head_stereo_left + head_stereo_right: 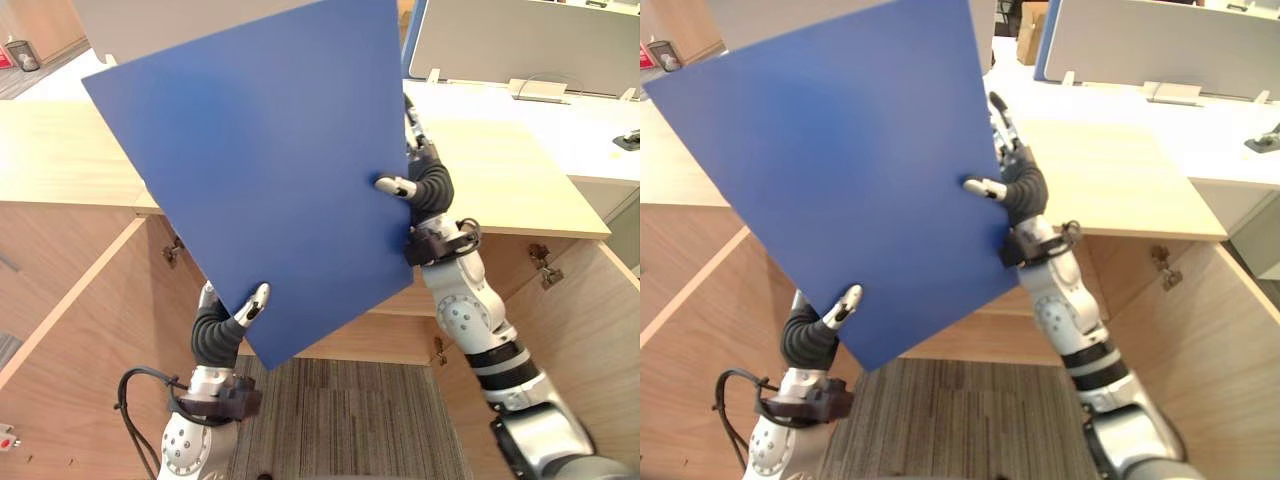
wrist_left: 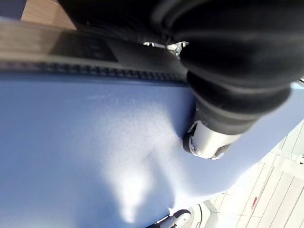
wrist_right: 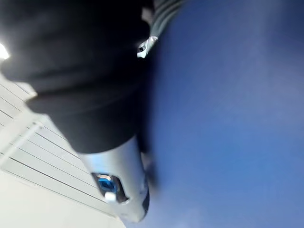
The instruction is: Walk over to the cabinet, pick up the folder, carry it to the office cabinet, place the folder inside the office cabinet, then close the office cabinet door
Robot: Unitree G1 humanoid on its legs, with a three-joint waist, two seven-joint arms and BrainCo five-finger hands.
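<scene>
Pinching the tilted folder (image 1: 270, 170) with left hand (image 1: 222, 328) at bottom corner, right hand (image 1: 425, 185) open at side.

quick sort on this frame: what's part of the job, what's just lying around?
Job:
- blue folder, tilted, pinched by the left robot hand
- wooden office cabinet, doors open

Lying about:
- white desk
- grey partition screen
- small black item on that desk

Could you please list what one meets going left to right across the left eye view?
Open light wooden cabinet door → left hand, pinching the large flat blue folder → right hand at its far edge → small metal hinge.
</scene>
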